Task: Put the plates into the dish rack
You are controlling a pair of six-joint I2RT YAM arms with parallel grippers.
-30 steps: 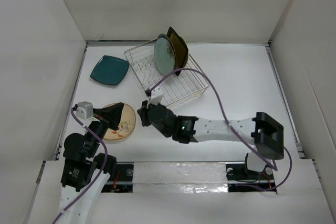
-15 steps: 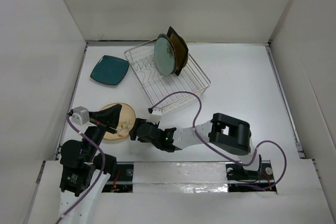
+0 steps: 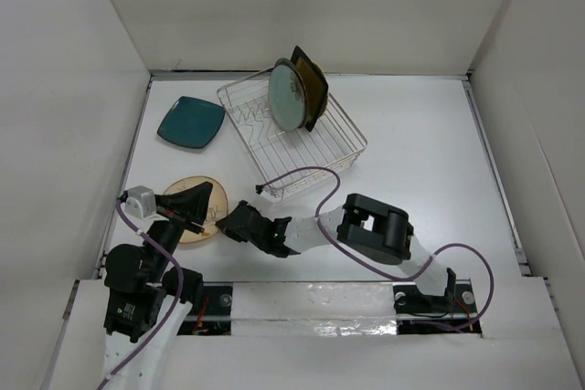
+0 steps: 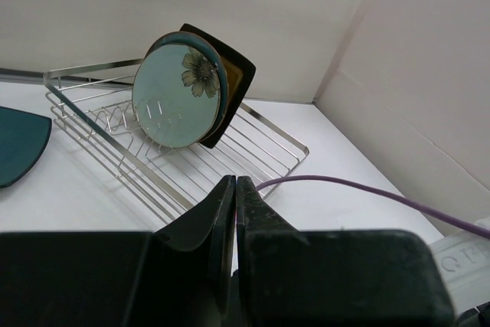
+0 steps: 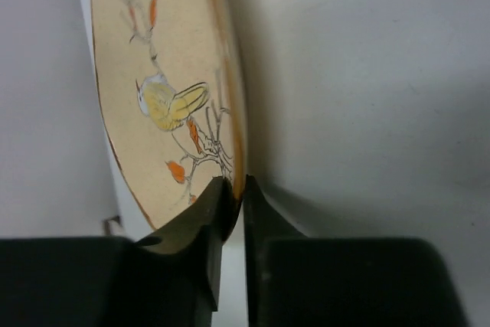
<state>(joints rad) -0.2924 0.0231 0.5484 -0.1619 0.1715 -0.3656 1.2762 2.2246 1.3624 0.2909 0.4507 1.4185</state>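
Observation:
The silver wire dish rack (image 3: 322, 154) stands at the back middle. A pale green round plate (image 3: 285, 98) and a black-rimmed amber square plate (image 3: 312, 87) stand upright in it; both show in the left wrist view (image 4: 172, 97) (image 4: 236, 76). A teal square plate (image 3: 190, 121) lies flat to the rack's left. A cream patterned round plate (image 3: 194, 226) lies at the front left. My right gripper (image 3: 236, 223) is shut on its right rim (image 5: 239, 112), one finger on each side. My left gripper (image 3: 196, 200) hovers over that plate, shut and empty (image 4: 235, 189). The other plates are in view.
The right arm's purple cable (image 3: 315, 175) loops over the table just in front of the rack and crosses the left wrist view (image 4: 344, 185). White walls enclose the table on the left, back and right. The right arm lies low across the table's front.
My right arm has dropped and stretched left from near the rack's front corner to the cream plate and shut on its rim. My left gripper has barely shifted.

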